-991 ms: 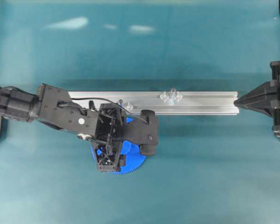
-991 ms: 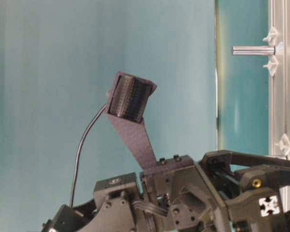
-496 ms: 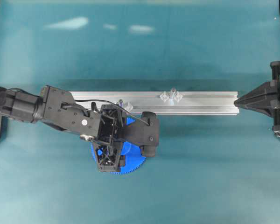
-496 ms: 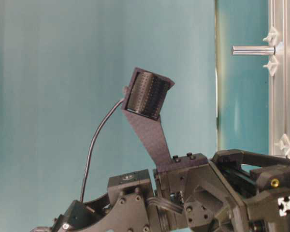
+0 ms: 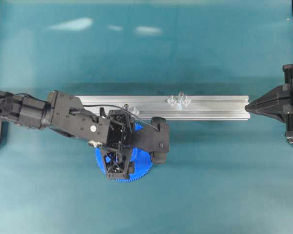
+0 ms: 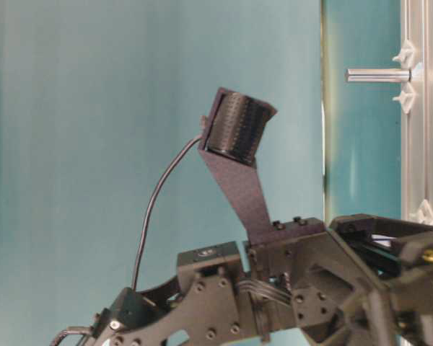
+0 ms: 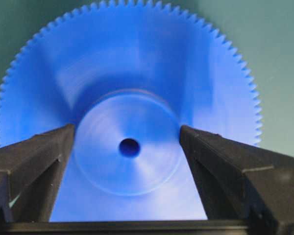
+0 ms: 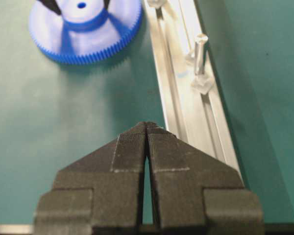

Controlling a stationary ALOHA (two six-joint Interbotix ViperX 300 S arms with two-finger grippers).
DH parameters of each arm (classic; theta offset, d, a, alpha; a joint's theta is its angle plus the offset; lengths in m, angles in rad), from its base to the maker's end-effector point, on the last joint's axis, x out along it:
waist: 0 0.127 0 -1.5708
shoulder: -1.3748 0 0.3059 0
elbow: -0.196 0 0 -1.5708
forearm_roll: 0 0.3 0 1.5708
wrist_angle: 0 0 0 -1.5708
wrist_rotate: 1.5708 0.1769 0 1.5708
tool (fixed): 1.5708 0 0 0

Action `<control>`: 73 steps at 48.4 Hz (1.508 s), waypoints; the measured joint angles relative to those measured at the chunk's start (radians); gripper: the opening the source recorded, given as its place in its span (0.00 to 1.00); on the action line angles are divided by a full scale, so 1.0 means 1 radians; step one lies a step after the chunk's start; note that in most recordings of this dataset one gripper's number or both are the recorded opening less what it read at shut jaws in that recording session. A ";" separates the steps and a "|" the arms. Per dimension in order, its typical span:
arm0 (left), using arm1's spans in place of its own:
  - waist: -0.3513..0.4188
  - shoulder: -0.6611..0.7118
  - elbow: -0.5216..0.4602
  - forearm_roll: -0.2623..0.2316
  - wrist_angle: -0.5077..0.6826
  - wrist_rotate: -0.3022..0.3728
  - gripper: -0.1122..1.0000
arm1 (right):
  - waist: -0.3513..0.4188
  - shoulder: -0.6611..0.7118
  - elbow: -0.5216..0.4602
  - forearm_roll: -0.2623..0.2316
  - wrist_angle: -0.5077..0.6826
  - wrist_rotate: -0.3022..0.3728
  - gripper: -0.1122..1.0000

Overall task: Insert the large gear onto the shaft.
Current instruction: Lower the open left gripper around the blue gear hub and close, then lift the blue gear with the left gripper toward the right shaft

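The large gear (image 7: 137, 63), a bright-blue toothed disc with a raised hub and a small centre hole, lies flat on the teal mat (image 5: 210, 185). My left gripper (image 7: 127, 128) is open just above it, one finger on each side of the hub. From overhead the gear (image 5: 144, 166) shows only partly under the left gripper (image 5: 118, 163). The shaft (image 5: 179, 99) stands upright between clear diamond tabs on the aluminium rail (image 5: 215, 108); it also shows as the shaft (image 8: 200, 49) and the shaft (image 6: 379, 75). My right gripper (image 8: 146, 125) is shut and holds nothing, off the rail's right end.
A stubbier pin (image 5: 129, 108) with clear tabs stands on the rail next to the left wrist. The right gripper (image 5: 248, 104) points at the rail's end. The rail (image 8: 179, 98) runs just behind the gear (image 8: 85, 34).
The left arm has come down a little, with the open jaws squarely over the gear's hub. The gear, rail and right gripper have not moved.
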 measured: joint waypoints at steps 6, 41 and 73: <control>-0.002 0.002 0.002 0.002 0.002 -0.002 0.94 | 0.000 0.000 0.005 0.000 0.002 0.011 0.14; -0.003 0.002 0.028 0.000 0.005 -0.003 0.94 | 0.000 0.000 0.012 -0.002 0.002 0.049 0.14; -0.003 -0.009 0.046 0.008 -0.002 -0.032 0.79 | 0.000 -0.014 0.014 -0.002 0.011 0.049 0.14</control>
